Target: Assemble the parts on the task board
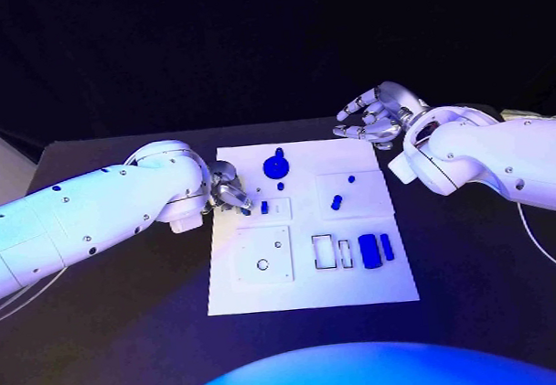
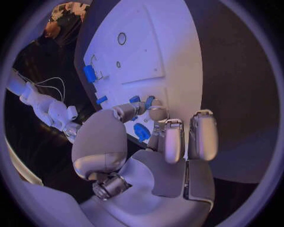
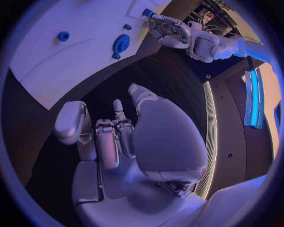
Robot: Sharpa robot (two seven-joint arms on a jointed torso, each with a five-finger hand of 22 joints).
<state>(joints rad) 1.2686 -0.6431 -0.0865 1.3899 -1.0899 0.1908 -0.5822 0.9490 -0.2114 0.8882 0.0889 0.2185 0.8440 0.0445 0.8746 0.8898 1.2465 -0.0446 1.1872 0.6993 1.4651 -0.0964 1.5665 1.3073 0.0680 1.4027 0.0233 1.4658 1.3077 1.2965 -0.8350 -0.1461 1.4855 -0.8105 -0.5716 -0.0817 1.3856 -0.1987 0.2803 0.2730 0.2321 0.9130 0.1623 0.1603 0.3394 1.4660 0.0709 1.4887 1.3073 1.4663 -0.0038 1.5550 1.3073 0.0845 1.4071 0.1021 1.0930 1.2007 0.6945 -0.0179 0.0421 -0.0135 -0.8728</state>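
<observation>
Nearest the robot, along the near edge of the task board (image 1: 236,298), sit a white square plate with a round hole (image 1: 263,255), and toward the near right corner two blue block parts (image 1: 375,249) beside dark rectangular outlines. These look like small, stiff, light plastic pieces, probably smooth; a pinch across the short sides seems the safest hold.

Midway, at the board's left edge, the left hand (image 1: 229,193) reaches in, fingertips meeting at a small blue part (image 2: 148,101); whether they actually grip it I cannot tell. Another small blue part (image 1: 336,202) lies right of centre.

Toward the far edge lies a round blue knob-like part (image 1: 275,165), best taken by its rim. Beyond the far right corner, the right hand (image 1: 377,114) hovers off the board, fingers loosely curled, holding nothing.
</observation>
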